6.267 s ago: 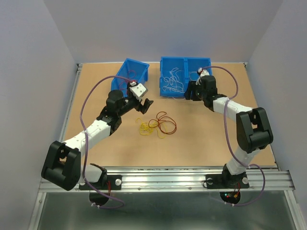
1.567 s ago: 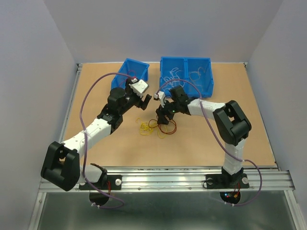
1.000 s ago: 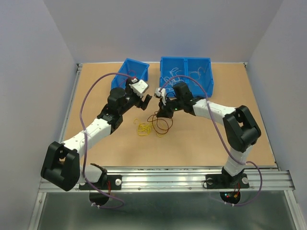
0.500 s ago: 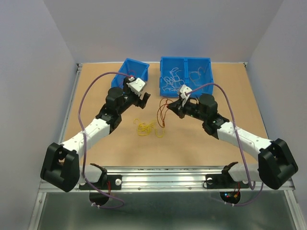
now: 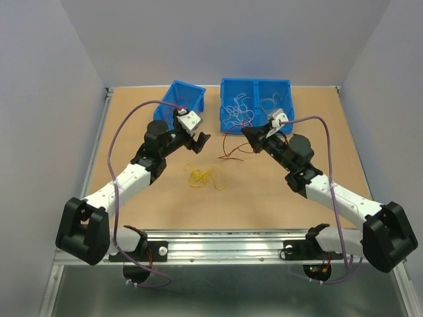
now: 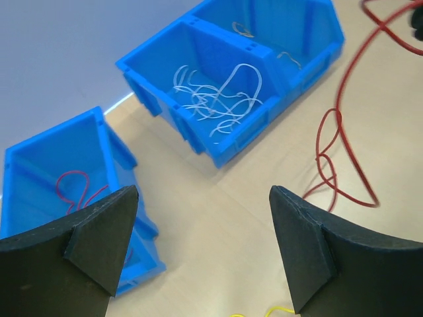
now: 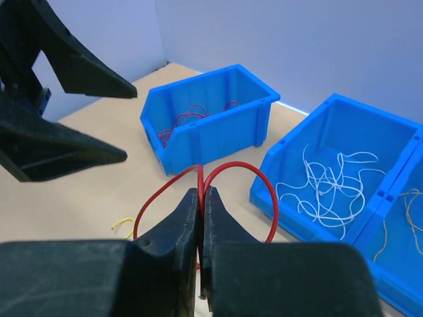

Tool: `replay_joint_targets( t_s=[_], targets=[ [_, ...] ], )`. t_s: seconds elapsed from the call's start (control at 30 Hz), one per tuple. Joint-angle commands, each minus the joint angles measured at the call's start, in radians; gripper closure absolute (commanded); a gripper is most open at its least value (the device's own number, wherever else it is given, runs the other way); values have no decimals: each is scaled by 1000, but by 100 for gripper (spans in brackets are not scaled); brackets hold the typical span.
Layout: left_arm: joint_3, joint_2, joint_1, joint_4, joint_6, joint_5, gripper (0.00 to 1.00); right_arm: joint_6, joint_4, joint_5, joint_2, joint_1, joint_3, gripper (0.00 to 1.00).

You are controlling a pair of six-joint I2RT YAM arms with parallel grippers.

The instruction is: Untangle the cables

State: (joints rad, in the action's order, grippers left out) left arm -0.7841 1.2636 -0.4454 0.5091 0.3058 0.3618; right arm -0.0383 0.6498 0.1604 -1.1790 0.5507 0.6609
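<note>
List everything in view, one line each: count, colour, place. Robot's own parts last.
held red cable: one loopy strand or more, red, hanging from the right hand
yellow cables: small clump, count unclear, yellow, on the table between the arms
white cables: many, white, left compartment of the double bin
pale cables: a few, whitish, right compartment
binned red cables: a few, red, in the single bin
double bin: one, blue, far middle of the table
single bin: one, blue, left of the double bin
table: one, tan
purple cables: two, purple, along the arms
left hand: one, black, open, empty
right hand: one, black, shut on the held red cable
</note>
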Motion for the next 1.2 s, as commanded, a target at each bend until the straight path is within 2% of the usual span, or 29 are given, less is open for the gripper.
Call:
replay_joint_targets(
  t_s=[0.0, 0.3, 0.53, 1.17],
  targets=[
    [-16, 5, -7, -19, 62, 202, 7, -32, 83, -10, -10, -3, 0, 99],
    [-21, 94, -35, -43, 154, 275, 7, -26, 83, -45, -22, -5, -9, 99],
    [2, 174, -42, -21, 245, 388, 8, -22, 82, -62, -37, -5, -3, 99],
    [-46, 348, -167, 31, 225, 221, 9, -34, 83, -56, -33, -6, -4, 99]
  ],
)
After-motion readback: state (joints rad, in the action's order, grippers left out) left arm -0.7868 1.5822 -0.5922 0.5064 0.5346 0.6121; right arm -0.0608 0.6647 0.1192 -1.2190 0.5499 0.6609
